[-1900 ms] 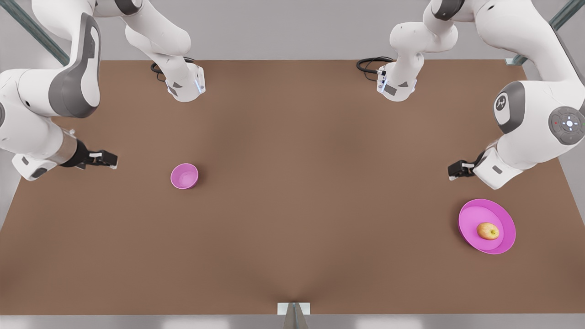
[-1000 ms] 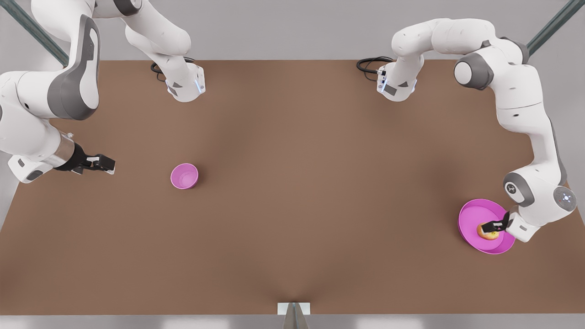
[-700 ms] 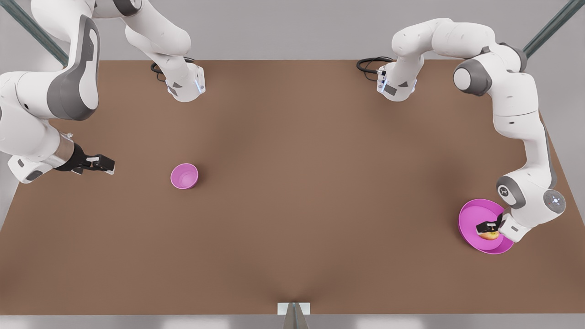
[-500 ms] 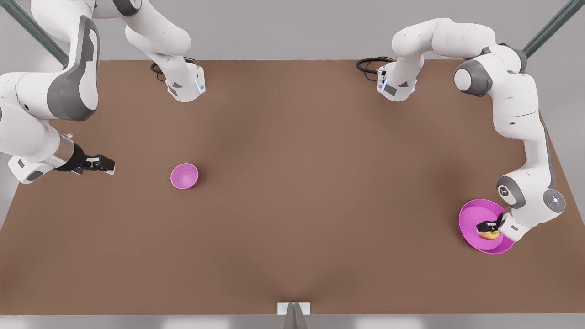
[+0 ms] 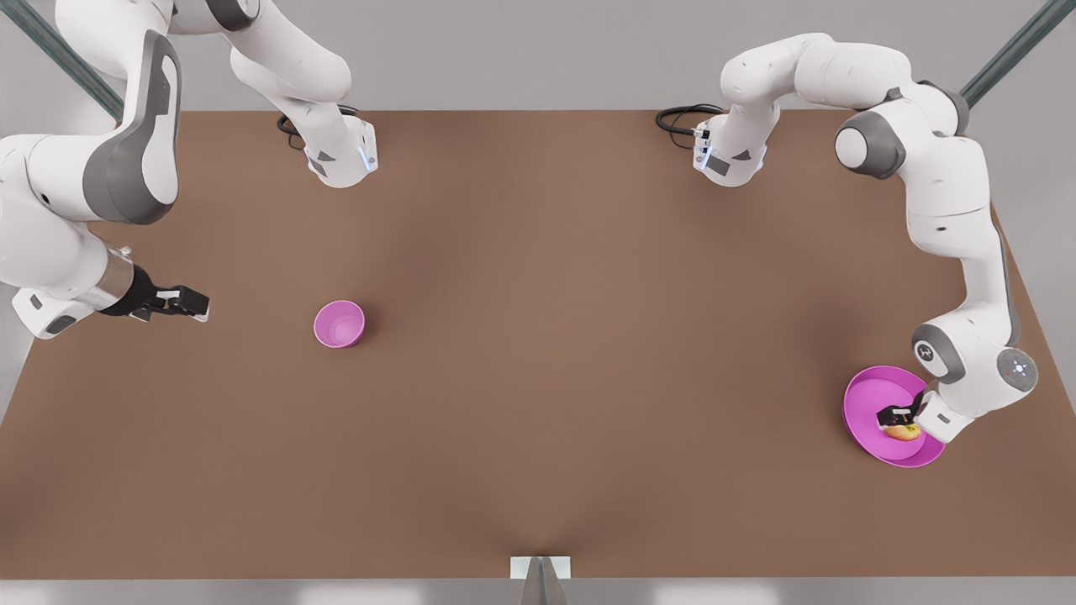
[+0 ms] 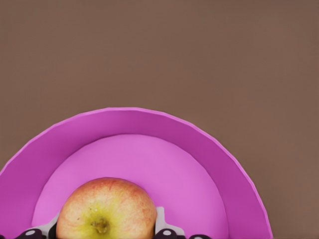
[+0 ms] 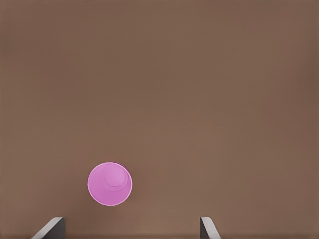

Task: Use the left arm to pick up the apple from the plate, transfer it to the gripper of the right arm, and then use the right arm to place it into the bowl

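Observation:
The yellow-orange apple rests on the magenta plate at the front view's right. My left gripper is down on the plate. In the left wrist view its fingers press both sides of the apple, which sits on the plate; the gripper is shut on it. My right gripper, behind a silver cuff, waits at the front view's left, a short way from the small pink bowl. In the right wrist view it is open, and the bowl lies ahead of it.
The brown table is wide and bare between bowl and plate. Both arm bases stand at the far edge with black cables beside them. The plate lies near the table's edge at the front view's right.
The left arm came down from above the table onto the plate, and its fingers closed in around the apple. The right arm barely shifted.

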`<action>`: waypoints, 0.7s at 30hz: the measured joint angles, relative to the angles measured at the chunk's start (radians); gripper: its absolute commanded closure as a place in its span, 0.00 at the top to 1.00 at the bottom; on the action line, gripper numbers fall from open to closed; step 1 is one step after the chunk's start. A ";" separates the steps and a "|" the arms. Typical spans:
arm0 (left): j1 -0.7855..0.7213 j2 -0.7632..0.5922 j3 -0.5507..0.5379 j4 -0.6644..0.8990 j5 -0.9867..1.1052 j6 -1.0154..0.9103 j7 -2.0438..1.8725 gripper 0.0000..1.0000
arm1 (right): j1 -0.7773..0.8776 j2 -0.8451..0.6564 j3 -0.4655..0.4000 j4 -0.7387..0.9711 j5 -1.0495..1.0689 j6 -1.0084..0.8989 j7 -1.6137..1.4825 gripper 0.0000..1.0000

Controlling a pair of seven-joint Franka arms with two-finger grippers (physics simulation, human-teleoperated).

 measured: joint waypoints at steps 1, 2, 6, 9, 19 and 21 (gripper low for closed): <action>0.000 0.002 0.000 0.000 0.000 0.000 0.001 0.84 | 0.000 0.000 0.000 0.000 0.000 0.000 0.000 1.00; 0.000 0.004 0.000 0.000 0.001 0.000 0.002 0.84 | 0.000 0.000 0.000 0.000 0.000 0.000 0.000 1.00; 0.001 -0.002 -0.001 0.001 0.006 0.001 0.005 0.80 | 0.000 0.000 0.000 0.000 0.000 0.000 0.000 1.00; -0.004 -0.030 -0.001 0.002 0.023 -0.001 0.006 0.78 | 0.000 0.000 0.001 0.000 0.000 0.000 -0.001 1.00; -0.407 -0.236 -0.102 -0.002 0.002 -0.119 -0.081 0.78 | 0.001 -0.003 0.005 0.004 0.091 -0.024 0.001 1.00; -0.465 -0.259 -0.154 -0.002 -0.014 -0.158 -0.117 0.77 | -0.001 -0.002 0.001 0.002 0.186 -0.040 0.004 1.00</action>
